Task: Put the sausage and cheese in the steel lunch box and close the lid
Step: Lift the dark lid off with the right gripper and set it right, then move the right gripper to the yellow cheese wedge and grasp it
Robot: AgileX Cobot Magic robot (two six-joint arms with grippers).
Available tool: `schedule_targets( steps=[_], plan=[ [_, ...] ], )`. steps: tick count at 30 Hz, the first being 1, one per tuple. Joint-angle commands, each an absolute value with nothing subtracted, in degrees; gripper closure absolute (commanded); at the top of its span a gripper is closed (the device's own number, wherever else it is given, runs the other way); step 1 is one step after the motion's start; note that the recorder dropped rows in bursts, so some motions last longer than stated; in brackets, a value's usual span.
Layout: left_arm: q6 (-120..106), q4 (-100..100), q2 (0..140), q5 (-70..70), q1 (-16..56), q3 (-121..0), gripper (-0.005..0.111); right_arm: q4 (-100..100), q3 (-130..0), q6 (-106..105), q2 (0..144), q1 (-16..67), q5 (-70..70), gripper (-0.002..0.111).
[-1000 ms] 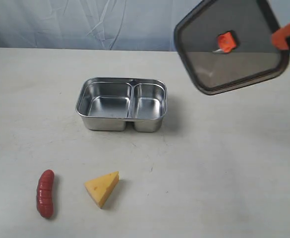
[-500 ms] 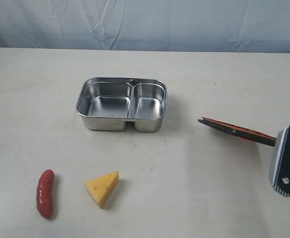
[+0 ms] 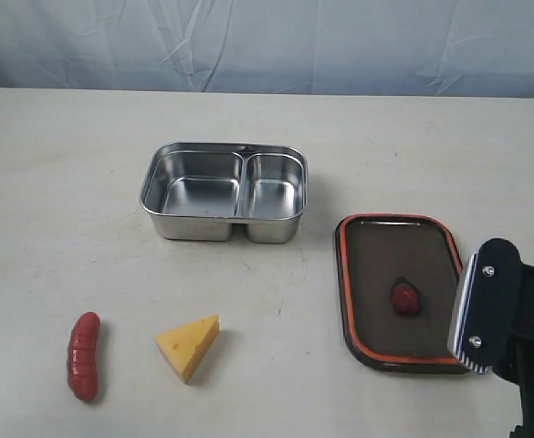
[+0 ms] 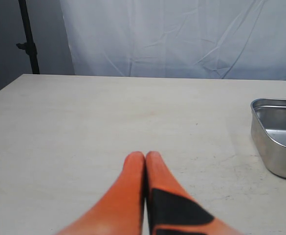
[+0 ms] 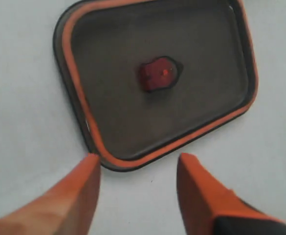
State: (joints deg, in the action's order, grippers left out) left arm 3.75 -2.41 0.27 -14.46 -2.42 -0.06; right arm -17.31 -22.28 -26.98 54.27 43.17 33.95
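Observation:
The steel lunch box [image 3: 224,191] stands open at the table's middle, both compartments bare; its end wall [image 4: 275,134] shows in the left wrist view. The dark lid [image 3: 399,288] lies flat to its right, orange seal rim up, and fills the right wrist view [image 5: 157,78]. My right gripper [image 5: 139,161] is open just off the lid's near edge, touching nothing. The red sausage [image 3: 84,355] and the yellow cheese [image 3: 189,345] lie at the front left. My left gripper [image 4: 145,157] is shut on nothing, over bare table; it is out of the exterior view.
The right arm's housing [image 3: 504,319] fills the front right corner beside the lid. A pale cloth backdrop [image 3: 267,41] hangs behind the table's far edge. A dark stand [image 4: 28,39] rises beyond the table in the left wrist view.
The lid came down from high at the upper right, tilted on edge half a second ago, and now lies flat on the table. The right gripper has let it go and drawn back.

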Motion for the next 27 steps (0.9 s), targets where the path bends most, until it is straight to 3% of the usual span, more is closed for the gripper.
schedule_targets(
  steps=[1,7,15,21,27],
  plan=[
    [3.84,-2.46,0.00,-13.61,-2.10,0.00,0.107,-15.87,-22.57,-26.80,52.53,43.49,34.28,0.053],
    [3.84,-2.46,0.00,-13.61,-2.10,0.00,0.107,8.81,-30.88,-26.80,51.26,43.49,34.15,0.053],
    [3.84,-2.46,0.00,-13.61,-2.10,0.00,0.107,30.48,-45.08,-29.15,68.89,44.21,39.19,0.053],
    [3.84,-2.46,0.00,-13.61,-2.10,0.00,0.107,30.61,-54.69,-51.24,84.34,54.68,37.63,0.053],
    [3.84,-2.46,0.00,-13.61,-2.10,0.00,0.107,21.12,-61.88,-51.91,96.58,60.16,35.76,0.053]
  ],
)
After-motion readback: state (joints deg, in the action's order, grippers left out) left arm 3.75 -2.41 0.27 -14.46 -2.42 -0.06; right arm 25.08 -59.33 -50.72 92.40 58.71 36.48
